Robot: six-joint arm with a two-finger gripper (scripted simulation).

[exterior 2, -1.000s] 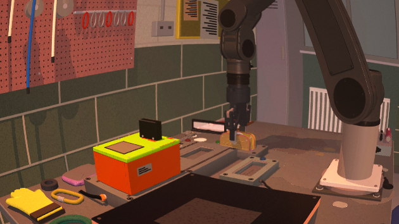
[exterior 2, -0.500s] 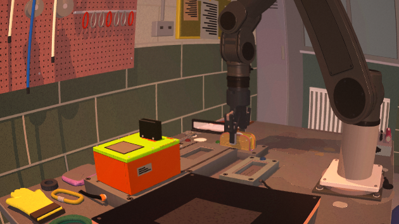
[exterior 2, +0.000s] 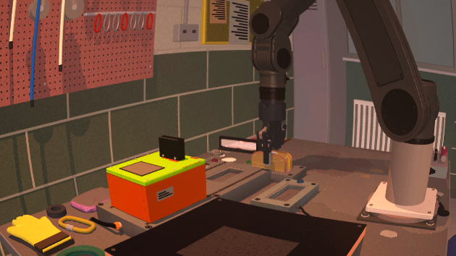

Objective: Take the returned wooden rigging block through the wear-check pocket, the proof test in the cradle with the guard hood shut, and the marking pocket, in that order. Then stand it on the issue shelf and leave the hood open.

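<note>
At the far middle of the bench the wooden rigging block (exterior 2: 272, 161) stands in the far pocket of the grey fixture, tan with a red stripe near its right end. My gripper (exterior 2: 267, 154) has come straight down over it and its fingers are closed on the block's sides. In front of the block are two recessed pockets, one on the left (exterior 2: 227, 174) and one framed in grey nearer the front (exterior 2: 286, 193). The orange guard hood (exterior 2: 156, 186) with its yellow-green top and black handle (exterior 2: 172, 147) stands shut to the left.
A large black tray (exterior 2: 239, 237) fills the near edge of the bench. The arm's base (exterior 2: 401, 202) stands on the right. A yellow glove (exterior 2: 36, 229), a carabiner (exterior 2: 76, 224) and a pink pad (exterior 2: 90, 199) lie at the left.
</note>
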